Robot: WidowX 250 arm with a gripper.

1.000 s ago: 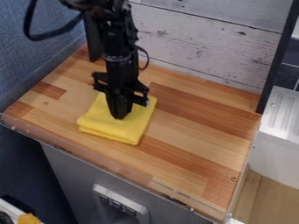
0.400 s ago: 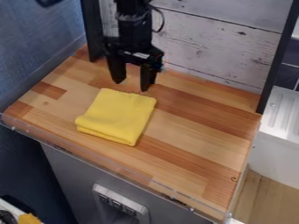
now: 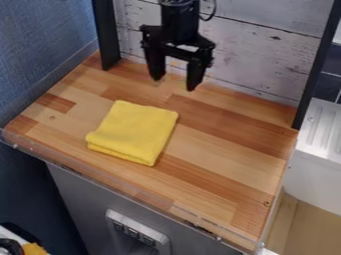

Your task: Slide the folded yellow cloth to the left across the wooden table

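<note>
Pale planks backed the wooden tabletop (image 3: 220, 149); your hand (image 3: 176, 85) hung wide open, empty. Gripping the folded yellow cloth (image 3: 135, 132) by only its top layer could have unfolded it.

Wooden counter (image 3: 220, 154), striped in lighter and darker planks, with a clear edging strip (image 3: 133, 185) along its front. Whitewashed plank wall (image 3: 253, 60) behind, between two black uprights (image 3: 106, 35); blue textured wall (image 3: 47, 40) at left. Grey panel (image 3: 83, 199) below, bearing a socket-like fitting (image 3: 138, 231).
</note>
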